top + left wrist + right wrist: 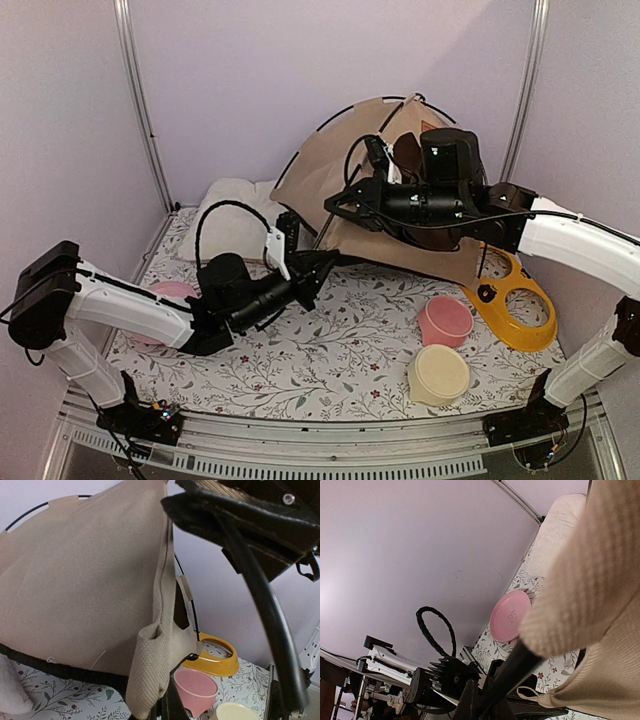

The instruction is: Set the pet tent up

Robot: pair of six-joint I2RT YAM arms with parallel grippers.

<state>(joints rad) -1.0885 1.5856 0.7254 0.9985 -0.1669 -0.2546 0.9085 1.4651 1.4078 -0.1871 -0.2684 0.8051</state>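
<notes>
Pale lilac walls close in a table [330, 350] covered with a white cloth printed with small leaves and flowers. At the back of it, right of centre, a tan fabric pet tent [330, 170] with thin black poles stands partly raised, its peak up near the back wall and its lower hem held up off the cloth. The left pincer [318, 266] reaches to the tent's near lower edge; in the left wrist view it [162, 707] is pressed together on a folded corner of the tan fabric. The right pincer [338, 205] comes across from the right at the tent's front face, and the right wrist view shows it [487, 700] pinching a black pole [520, 662] just where the pole comes out of a fabric sleeve. A white fluffy cushion [235, 215] lies just left of the tent, against the back wall. A flat pink plate [172, 291] sits at the left, partly hidden by the left arm. Near the right front stand a pink cup [445, 320] and a cream bowl [438, 373], close together, with a yellow plastic ring-shaped piece [520, 300] just beyond them, beside the tent's right corner.
</notes>
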